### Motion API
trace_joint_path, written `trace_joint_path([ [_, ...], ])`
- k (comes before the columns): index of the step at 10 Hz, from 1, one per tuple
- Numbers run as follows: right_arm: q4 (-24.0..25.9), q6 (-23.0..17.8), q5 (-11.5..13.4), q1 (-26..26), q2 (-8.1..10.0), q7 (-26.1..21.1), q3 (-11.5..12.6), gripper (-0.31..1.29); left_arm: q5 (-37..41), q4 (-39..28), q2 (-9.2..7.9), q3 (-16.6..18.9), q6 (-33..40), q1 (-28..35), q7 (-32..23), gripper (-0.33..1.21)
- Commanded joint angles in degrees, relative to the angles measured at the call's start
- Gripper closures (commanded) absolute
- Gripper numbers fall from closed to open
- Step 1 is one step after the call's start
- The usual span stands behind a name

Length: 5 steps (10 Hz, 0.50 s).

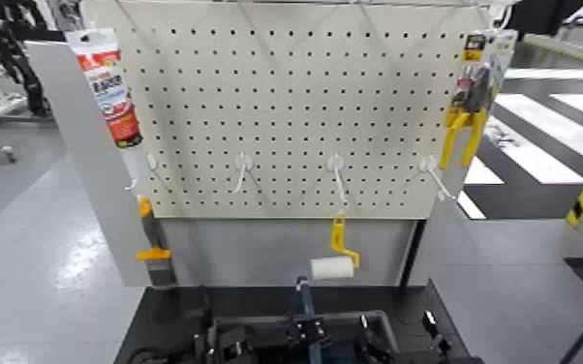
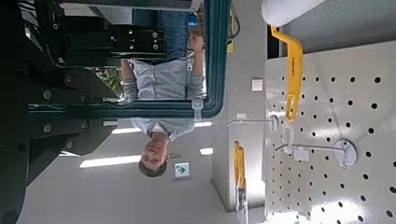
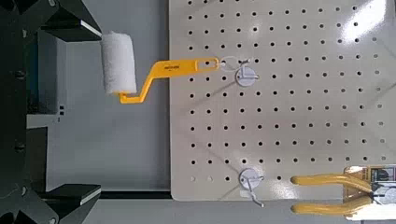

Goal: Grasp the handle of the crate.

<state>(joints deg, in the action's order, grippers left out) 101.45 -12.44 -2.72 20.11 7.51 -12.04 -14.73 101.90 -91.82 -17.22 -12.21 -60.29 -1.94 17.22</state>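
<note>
The handle (image 1: 302, 300) is standing upright mid-crate (image 1: 384, 319), reachable from above. Both arms are waiting low beside it. Finger states: right open, left cannot tell.

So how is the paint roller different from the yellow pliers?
The paint roller hangs below the pegboard's bottom edge, in the middle; the pliers hang high at its right edge. The roller ends in a fat white fuzzy cylinder; the pliers end in two thin handles pointing down. The pliers sit in a printed pack; the roller is bare. Both have yellow handles.
</note>
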Motion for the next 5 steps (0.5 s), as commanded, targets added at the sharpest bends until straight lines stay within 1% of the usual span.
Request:
trace_joint_path([
  [1,0.1,0.0,0.4,-0.1,-0.04,0.0,0.1,0.15,0.1,0.2,0.17,0.0,0.0,-0.1,0.1,1.19],
  [5,0.2,-0.1,1.4,0.0,-0.13,0.0,0.2,0.15,0.1,0.4,0.26,-0.1,0.0,-0.2,0.3,1.19],
])
